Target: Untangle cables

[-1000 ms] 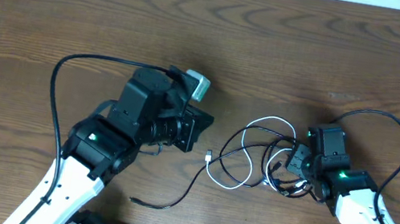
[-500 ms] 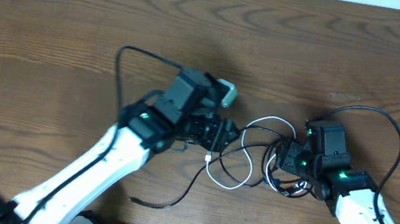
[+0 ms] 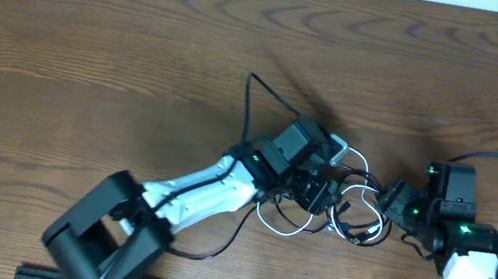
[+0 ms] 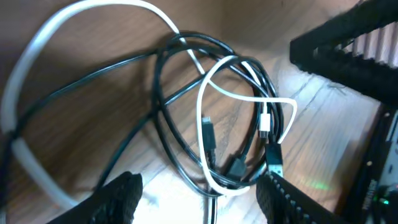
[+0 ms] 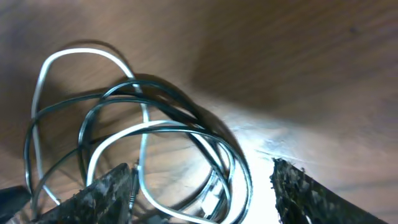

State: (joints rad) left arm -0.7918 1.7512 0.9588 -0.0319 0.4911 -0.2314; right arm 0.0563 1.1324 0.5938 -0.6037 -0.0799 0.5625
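Nothing untangled yet: black cable [image 4: 159, 99] and white cable [image 4: 201, 118] looped together mid-desk [image 3: 94, 33]. Left pincer [image 4: 199, 190] spread over tangle, right pincer [image 5: 202, 186] spread just right of tangle, neither gripping. All separating left.

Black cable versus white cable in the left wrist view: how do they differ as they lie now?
The black cable winds in several tight coils; the white cable swings out in one wide arc beyond them. Overhead, the black cable trails a tail toward the near edge; the white cable stays by the tangle. Both lie on the table, threaded together.
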